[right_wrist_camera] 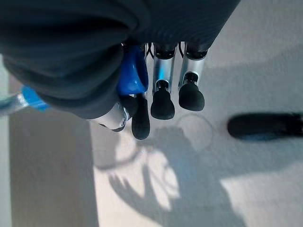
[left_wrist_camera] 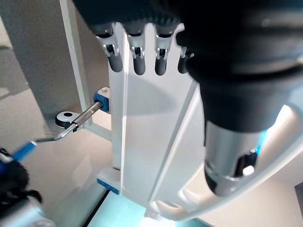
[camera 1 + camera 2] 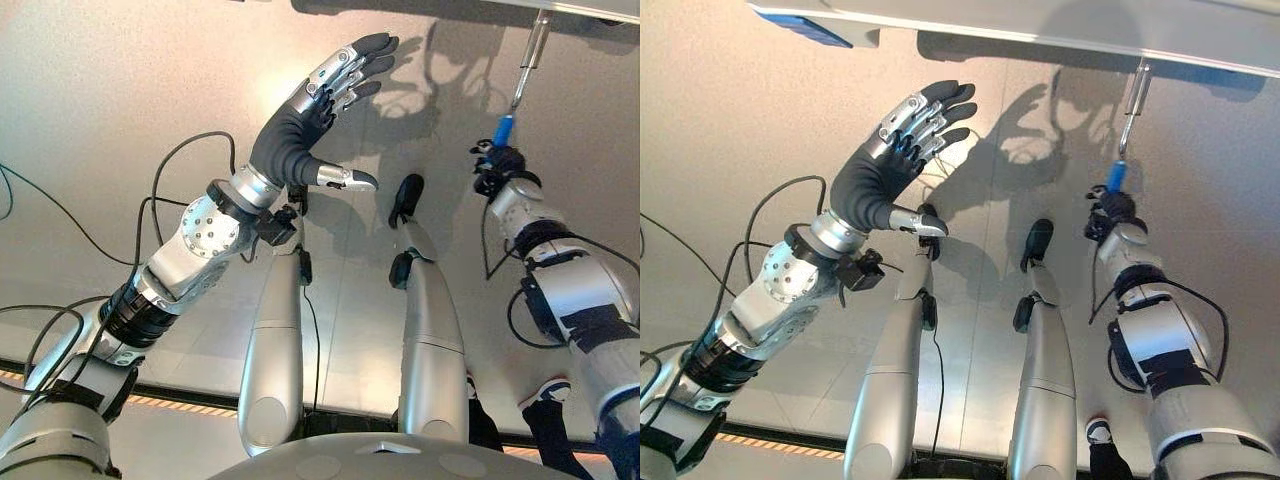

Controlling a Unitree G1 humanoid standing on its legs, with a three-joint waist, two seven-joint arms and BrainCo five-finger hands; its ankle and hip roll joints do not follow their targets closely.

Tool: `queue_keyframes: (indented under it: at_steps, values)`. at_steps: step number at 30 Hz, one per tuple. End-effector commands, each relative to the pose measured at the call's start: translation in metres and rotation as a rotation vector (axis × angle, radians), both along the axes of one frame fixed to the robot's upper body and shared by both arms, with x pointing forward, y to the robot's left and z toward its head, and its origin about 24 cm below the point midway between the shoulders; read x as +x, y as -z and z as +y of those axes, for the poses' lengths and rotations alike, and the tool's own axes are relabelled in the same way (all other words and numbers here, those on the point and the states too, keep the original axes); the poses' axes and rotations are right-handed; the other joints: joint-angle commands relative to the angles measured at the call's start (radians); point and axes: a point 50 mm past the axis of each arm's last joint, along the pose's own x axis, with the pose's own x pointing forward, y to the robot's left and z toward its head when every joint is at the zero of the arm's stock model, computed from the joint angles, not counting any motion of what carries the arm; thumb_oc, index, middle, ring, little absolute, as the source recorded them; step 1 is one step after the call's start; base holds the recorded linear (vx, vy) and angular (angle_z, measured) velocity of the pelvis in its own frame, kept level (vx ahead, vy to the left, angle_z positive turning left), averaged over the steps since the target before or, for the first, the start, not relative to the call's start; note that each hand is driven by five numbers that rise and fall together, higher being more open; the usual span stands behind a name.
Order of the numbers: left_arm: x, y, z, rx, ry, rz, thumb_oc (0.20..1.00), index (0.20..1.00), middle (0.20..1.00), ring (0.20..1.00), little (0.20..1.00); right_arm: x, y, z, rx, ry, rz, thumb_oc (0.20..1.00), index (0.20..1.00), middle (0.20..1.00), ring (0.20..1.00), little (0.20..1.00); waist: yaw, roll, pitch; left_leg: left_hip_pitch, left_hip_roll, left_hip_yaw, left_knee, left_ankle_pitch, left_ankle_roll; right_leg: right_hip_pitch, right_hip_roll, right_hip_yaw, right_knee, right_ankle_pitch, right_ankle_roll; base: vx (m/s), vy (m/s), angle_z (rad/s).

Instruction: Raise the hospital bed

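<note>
The bed's crank hangs from the bed frame [image 3: 1040,28] at the upper right: a metal rod [image 3: 530,55] ending in a blue grip [image 3: 504,130]. My right hand [image 3: 497,168] is just below the rod, fingers curled round the blue grip [image 1: 133,75], which shows inside the palm in the right wrist view. My left hand [image 3: 300,130] is raised in the air at centre left, open, fingers straight and spread, holding nothing. The left wrist view looks past the left fingers [image 2: 137,64] to the rod [image 2: 80,124] and the bed's white end panel [image 2: 151,142].
The bed's pale edge [image 3: 590,8] runs along the top, with a blue fitting [image 3: 815,30] under it. Grey floor [image 3: 90,110] lies below the arms. A person's shoe [image 3: 545,392] stands at the lower right, close behind my right arm.
</note>
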Motion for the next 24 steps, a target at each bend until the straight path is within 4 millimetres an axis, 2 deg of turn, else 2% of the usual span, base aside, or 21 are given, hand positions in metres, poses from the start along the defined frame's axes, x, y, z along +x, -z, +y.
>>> queue_keyframes:
  at_steps: [1, 8, 13, 15, 16, 17, 19, 20, 21, 22, 23, 24]
  values:
    - [-0.026, -0.012, -0.003, -0.101, 0.12, -0.07, 1.0, 1.0, 1.0, 1.0, 1.0, -0.029, 0.011, -0.048, 0.057, 0.173, -0.031, 0.2, 0.2, 0.2, 0.2, 0.2, -0.057, 0.058, -0.02, 0.032, -0.008, 0.047, 0.067, -0.105, 0.01, 0.052, 0.019, 0.01, -0.05, 0.017, 0.076, 0.0, 0.0, 0.0]
    - [-0.025, -0.011, 0.005, -0.108, 0.084, -0.069, 1.0, 1.0, 1.0, 1.0, 1.0, -0.042, 0.009, -0.066, 0.099, 0.233, -0.131, 0.2, 0.2, 0.2, 0.2, 0.2, -0.083, 0.039, -0.02, 0.03, -0.002, 0.051, 0.086, -0.117, 0.011, 0.043, 0.025, 0.02, -0.038, 0.015, 0.075, 0.0, -0.004, -0.03]
    - [-0.024, -0.01, 0.011, -0.116, 0.058, -0.06, 1.0, 1.0, 1.0, 1.0, 1.0, -0.039, -0.002, -0.057, 0.114, 0.203, -0.239, 0.2, 0.2, 0.2, 0.2, 0.2, -0.099, 0.027, -0.02, 0.024, 0.003, 0.056, 0.096, -0.122, 0.012, 0.035, 0.027, 0.026, -0.034, 0.016, 0.076, 0.0, 0.0, 0.0]
    - [-0.025, -0.011, 0.018, -0.142, 0.026, -0.067, 1.0, 1.0, 1.0, 1.0, 1.0, -0.033, -0.031, -0.018, 0.123, 0.019, -0.469, 0.2, 0.2, 0.2, 0.2, 0.2, -0.118, 0.012, -0.02, 0.016, 0.008, 0.063, 0.097, -0.12, 0.011, 0.024, 0.033, 0.033, -0.037, 0.019, 0.075, 0.0, 0.0, 0.0]
    - [-0.025, -0.01, 0.018, -0.141, 0.026, -0.064, 1.0, 1.0, 1.0, 1.0, 1.0, -0.034, -0.029, -0.017, 0.123, 0.021, -0.465, 0.2, 0.2, 0.2, 0.2, 0.2, -0.117, 0.01, -0.02, 0.02, 0.007, 0.064, 0.097, -0.12, 0.011, 0.027, 0.033, 0.034, -0.036, 0.018, 0.075, 0.0, -0.016, -0.06]
    - [-0.025, -0.01, 0.023, -0.146, -0.008, -0.071, 1.0, 1.0, 1.0, 1.0, 1.0, -0.046, -0.043, 0.005, 0.143, -0.086, -0.622, 0.2, 0.2, 0.2, 0.2, 0.2, -0.136, -0.003, -0.02, 0.017, 0.008, 0.066, 0.092, -0.118, 0.011, 0.023, 0.036, 0.038, -0.039, 0.022, 0.076, 0.0, -0.017, -0.12]
    - [-0.026, -0.009, 0.027, -0.138, -0.042, -0.079, 1.0, 1.0, 1.0, 1.0, 1.0, -0.063, -0.044, 0.02, 0.176, -0.149, -0.711, 0.2, 0.2, 0.2, 0.2, 0.2, -0.149, -0.016, -0.02, 0.017, 0.006, 0.066, 0.089, -0.117, 0.014, 0.021, 0.038, 0.041, -0.039, 0.023, 0.076, 0.03, -0.016, -0.14]
    - [-0.027, -0.006, 0.029, -0.132, -0.055, -0.071, 1.0, 1.0, 1.0, 1.0, 1.0, -0.072, -0.043, 0.026, 0.176, -0.177, -0.74, 0.2, 0.2, 0.2, 0.2, 0.2, -0.151, -0.019, -0.02, 0.046, 0.005, 0.054, 0.092, -0.146, 0.008, 0.045, 0.039, 0.048, -0.027, -0.005, 0.084, 0.0, -0.023, -0.1]
    - [-0.028, -0.009, 0.032, -0.131, -0.069, -0.089, 1.0, 1.0, 1.0, 1.0, 1.0, -0.08, -0.049, 0.033, 0.163, -0.221, -0.785, 0.2, 0.2, 0.2, 0.2, 0.2, -0.159, -0.023, -0.02, 0.018, 0.006, 0.069, 0.089, -0.119, 0.014, 0.021, 0.037, 0.04, -0.035, 0.02, 0.076, 0.06, -0.003, -0.08]
    - [-0.028, -0.006, 0.032, -0.129, -0.07, -0.077, 1.0, 1.0, 1.0, 1.0, 1.0, -0.082, -0.046, 0.034, 0.165, -0.219, -0.772, 0.2, 0.2, 0.2, 0.2, 0.2, -0.158, -0.022, -0.02, 0.044, 0.005, 0.056, 0.093, -0.146, 0.007, 0.044, 0.038, 0.048, -0.026, -0.005, 0.084, -0.06, -0.03, -0.07]
    - [-0.032, -0.01, 0.035, -0.122, -0.087, -0.106, 1.0, 1.0, 1.0, 1.0, 1.0, -0.093, -0.056, 0.046, 0.163, -0.301, -0.845, 0.2, 0.2, 0.2, 0.2, 0.2, -0.167, -0.027, -0.02, 0.017, 0.006, 0.069, 0.092, -0.12, 0.013, 0.02, 0.036, 0.04, -0.033, 0.02, 0.075, 0.05, -0.002, -0.05]
    - [-0.033, -0.007, 0.036, -0.112, -0.093, -0.1, 1.0, 1.0, 1.0, 1.0, 1.0, -0.098, -0.055, 0.051, 0.159, -0.339, -0.846, 0.2, 0.2, 0.2, 0.2, 0.2, -0.168, -0.029, -0.02, 0.044, 0.007, 0.055, 0.101, -0.152, 0.007, 0.047, 0.039, 0.046, -0.023, -0.01, 0.084, -0.06, -0.028, -0.05]
